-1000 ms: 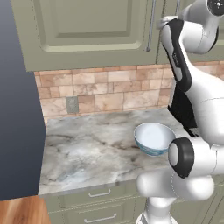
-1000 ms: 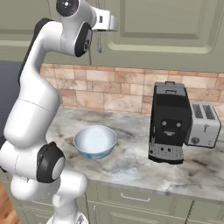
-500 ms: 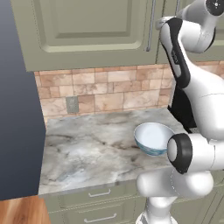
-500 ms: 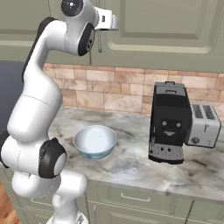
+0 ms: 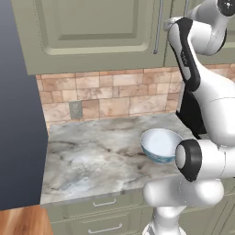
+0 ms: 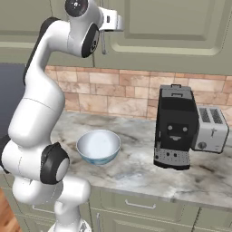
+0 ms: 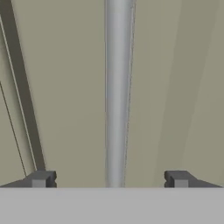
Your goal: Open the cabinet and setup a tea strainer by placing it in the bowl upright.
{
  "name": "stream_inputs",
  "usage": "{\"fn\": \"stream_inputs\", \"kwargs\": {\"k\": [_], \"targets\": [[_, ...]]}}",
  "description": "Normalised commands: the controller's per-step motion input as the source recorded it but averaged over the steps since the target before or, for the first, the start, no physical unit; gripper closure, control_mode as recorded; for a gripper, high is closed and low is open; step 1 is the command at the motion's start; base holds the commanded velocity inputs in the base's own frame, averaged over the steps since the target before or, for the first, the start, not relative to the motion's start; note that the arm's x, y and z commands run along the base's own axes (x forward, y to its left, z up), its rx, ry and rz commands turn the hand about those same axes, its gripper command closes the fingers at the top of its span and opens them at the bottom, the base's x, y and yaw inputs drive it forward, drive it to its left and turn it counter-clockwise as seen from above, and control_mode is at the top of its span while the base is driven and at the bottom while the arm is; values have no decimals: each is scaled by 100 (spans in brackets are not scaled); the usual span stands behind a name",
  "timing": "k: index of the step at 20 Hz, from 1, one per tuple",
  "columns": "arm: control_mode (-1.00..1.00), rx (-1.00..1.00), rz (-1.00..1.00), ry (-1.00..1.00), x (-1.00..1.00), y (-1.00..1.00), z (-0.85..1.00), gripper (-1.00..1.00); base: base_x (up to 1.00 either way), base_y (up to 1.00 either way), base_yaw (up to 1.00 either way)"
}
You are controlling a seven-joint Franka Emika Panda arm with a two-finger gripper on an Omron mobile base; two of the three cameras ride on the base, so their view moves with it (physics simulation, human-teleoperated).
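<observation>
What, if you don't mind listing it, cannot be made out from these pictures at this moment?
- The tea strainer: presumably behind the closed doors of the cabinet.
- Contact between the open gripper and the bar handle: the hand view's bottom edge cuts the fingertips.
- The bowl pattern: too small in the right base view; the arm overlaps its right side in the left base view.
- The coffee machine: mostly hidden by the arm in the left base view.

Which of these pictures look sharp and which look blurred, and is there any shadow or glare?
Hand view: the handle is soft-edged and blurred, with no glare. Left base view: the counter is evenly lit, and the bowl looks fairly sharp. Right base view: the coffee machine throws no clear shadow on the counter.
</observation>
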Motion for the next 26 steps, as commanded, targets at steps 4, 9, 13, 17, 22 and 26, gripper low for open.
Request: {"fn": "stream_inputs", "kwargs": {"k": [4,9,13,17,22,26], "targets": [[-100,0,0,-4,32,0,-1,100,0,0,0],[-100,0,-2,-3,8,0,-9,100,0,0,0],[-100,-4,-9,-8,3,1,-11,100,0,0,0],[-100,-1,-6,0,21,0,-3,100,0,0,0],[-100,5,0,1,12,-11,0,100,0,0,0],[-100,8,0,2,-51,-40,1,100,0,0,0]]}}
